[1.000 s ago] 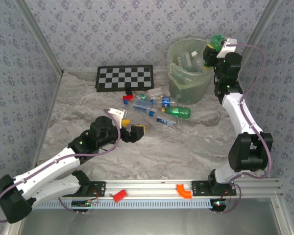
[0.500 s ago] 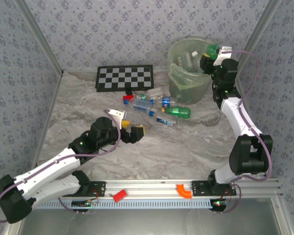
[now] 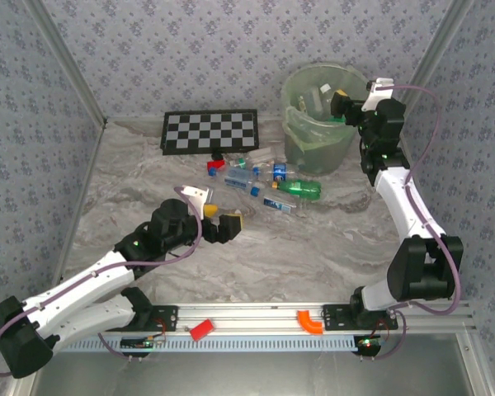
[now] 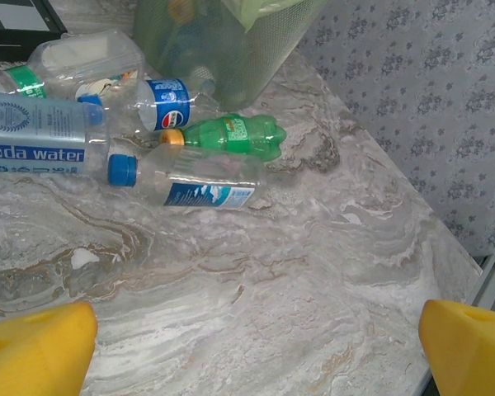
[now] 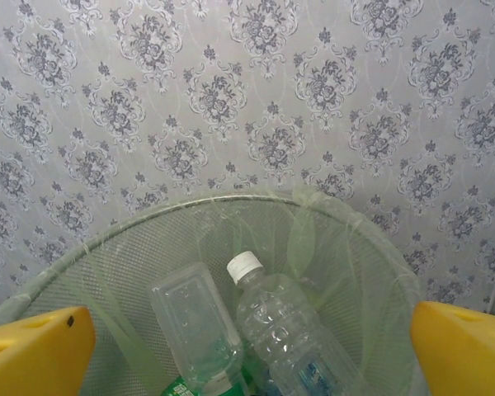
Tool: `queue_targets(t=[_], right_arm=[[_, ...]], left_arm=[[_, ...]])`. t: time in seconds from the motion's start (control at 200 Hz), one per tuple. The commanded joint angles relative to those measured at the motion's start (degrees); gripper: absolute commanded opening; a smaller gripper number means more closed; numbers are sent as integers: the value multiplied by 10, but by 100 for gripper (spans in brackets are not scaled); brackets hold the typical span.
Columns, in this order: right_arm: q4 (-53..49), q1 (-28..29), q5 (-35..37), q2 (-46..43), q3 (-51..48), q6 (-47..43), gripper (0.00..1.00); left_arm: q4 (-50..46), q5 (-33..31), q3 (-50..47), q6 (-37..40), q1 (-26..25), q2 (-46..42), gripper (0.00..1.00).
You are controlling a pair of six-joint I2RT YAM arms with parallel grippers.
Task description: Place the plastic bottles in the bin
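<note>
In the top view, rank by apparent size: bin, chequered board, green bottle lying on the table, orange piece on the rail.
Largest to smallest:
1. bin
2. chequered board
3. green bottle
4. orange piece
The last two are close; the orange piece sits nearer the camera, so unsure.

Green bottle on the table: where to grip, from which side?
Probably grip the green bottle mid-body toward its base, from above, jaws spanning its width. It lies flat on its side, and the clear blue-capped bottle crowds its cap end.
</note>
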Motion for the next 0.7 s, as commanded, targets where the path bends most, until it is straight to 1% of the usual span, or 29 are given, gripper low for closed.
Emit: queue_targets(t=[0.0,0.23,0.405,0.485,0.505,0.695], right_arm=[[-9,1,7,-20,13,-2,100],[-22,8,9,-35,11,6,100],[-43,35,28,-70,-10,14,100],[-48,53,35,-97,-29,21,100],[-49,58,39,-104,-52,21,100],[-50,113,64,-179,-144,27,100]], left_arm=[[12,3,1,-7,-4,-13,100],[8,-4,-4,-6,-3,-17,100],[3,-13,-4,-8,-4,-1,100],[1,-18,-4,-11,-3,10,100],[0,-20,-3,-12,-4,12,100],[-4,-40,1,-16,-4,43,100]])
